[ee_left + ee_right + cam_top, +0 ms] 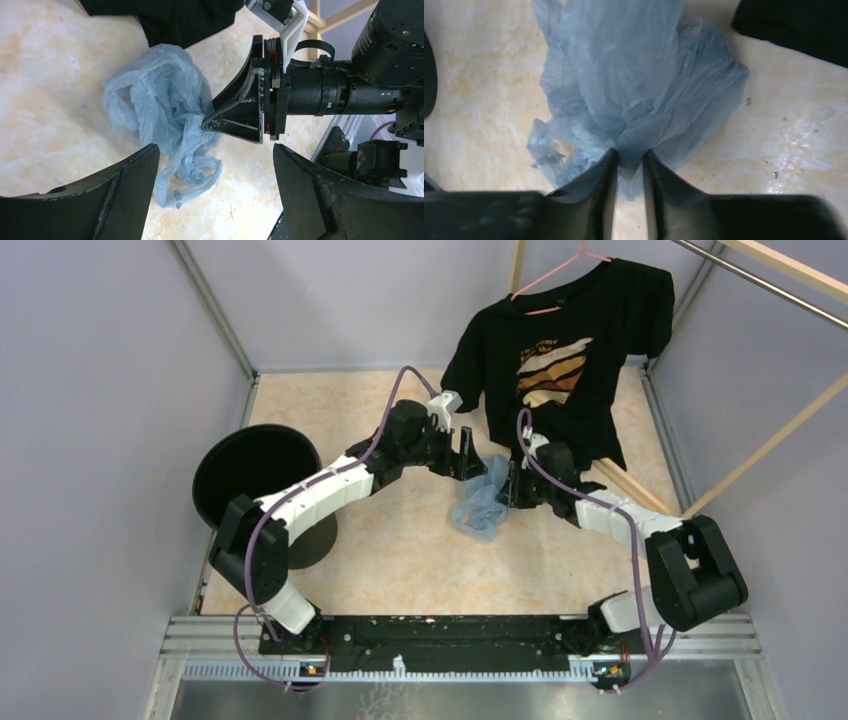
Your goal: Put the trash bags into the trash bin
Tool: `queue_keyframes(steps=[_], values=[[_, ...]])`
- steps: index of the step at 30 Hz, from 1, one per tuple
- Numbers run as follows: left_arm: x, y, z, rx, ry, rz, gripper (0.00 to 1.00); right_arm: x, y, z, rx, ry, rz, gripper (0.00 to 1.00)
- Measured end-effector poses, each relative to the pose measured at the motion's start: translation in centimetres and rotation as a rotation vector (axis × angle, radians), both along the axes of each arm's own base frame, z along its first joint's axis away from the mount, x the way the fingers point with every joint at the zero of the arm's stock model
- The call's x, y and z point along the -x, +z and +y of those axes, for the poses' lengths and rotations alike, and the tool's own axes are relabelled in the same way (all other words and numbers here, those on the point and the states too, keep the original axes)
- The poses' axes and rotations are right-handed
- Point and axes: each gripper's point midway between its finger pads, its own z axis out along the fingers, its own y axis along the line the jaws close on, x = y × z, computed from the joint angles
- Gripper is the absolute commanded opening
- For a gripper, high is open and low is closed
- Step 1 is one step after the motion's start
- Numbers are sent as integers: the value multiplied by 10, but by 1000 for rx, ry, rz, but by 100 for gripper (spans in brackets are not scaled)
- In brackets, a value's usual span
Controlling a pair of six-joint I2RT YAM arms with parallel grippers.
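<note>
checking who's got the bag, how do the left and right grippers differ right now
The right gripper is shut on the trash bag, film pinched between its fingers; the left gripper is open and holds nothing. The right gripper's fingers nearly meet; the left gripper's stand wide apart. Both are black, near the bag.

text: none legible | T-shirt (560, 360) print — lettering too small to read

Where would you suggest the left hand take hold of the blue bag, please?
Probably the loose crumpled end of the bag, opposite the part the right hand pinches shut. The open left hand faces it at a slant, so coming straight in should gather the soft folds.
</note>
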Motion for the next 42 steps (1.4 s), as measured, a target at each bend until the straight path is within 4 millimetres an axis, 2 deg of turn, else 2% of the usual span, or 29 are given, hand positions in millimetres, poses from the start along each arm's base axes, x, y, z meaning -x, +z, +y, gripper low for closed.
queue_keyframes(steps=[2,4,10,16,21,25,33,35,37,42], values=[[1,-7,-1,3,-8,35,85,5,-3,5,-28,27,1,4],[1,-13,-2,9,-15,70,83,12,-8,8,-54,47,15,0],[-6,-29,2,29,-4,173,77,32,-6,19,-126,129,37,0],[-17,-42,12,23,35,230,77,44,17,20,-168,167,-29,0],[-17,-48,7,25,22,260,84,41,27,15,-181,154,-60,0],[-18,-66,4,7,17,300,84,41,26,10,-234,154,-35,0],[-16,-101,-1,-39,-6,419,84,48,13,14,-279,177,52,0],[-14,-107,0,-50,-3,434,79,47,14,13,-287,176,50,0],[-13,-108,1,-58,0,442,69,46,15,13,-292,173,49,0],[-18,-109,4,-84,8,427,24,48,15,13,-296,178,54,0]])
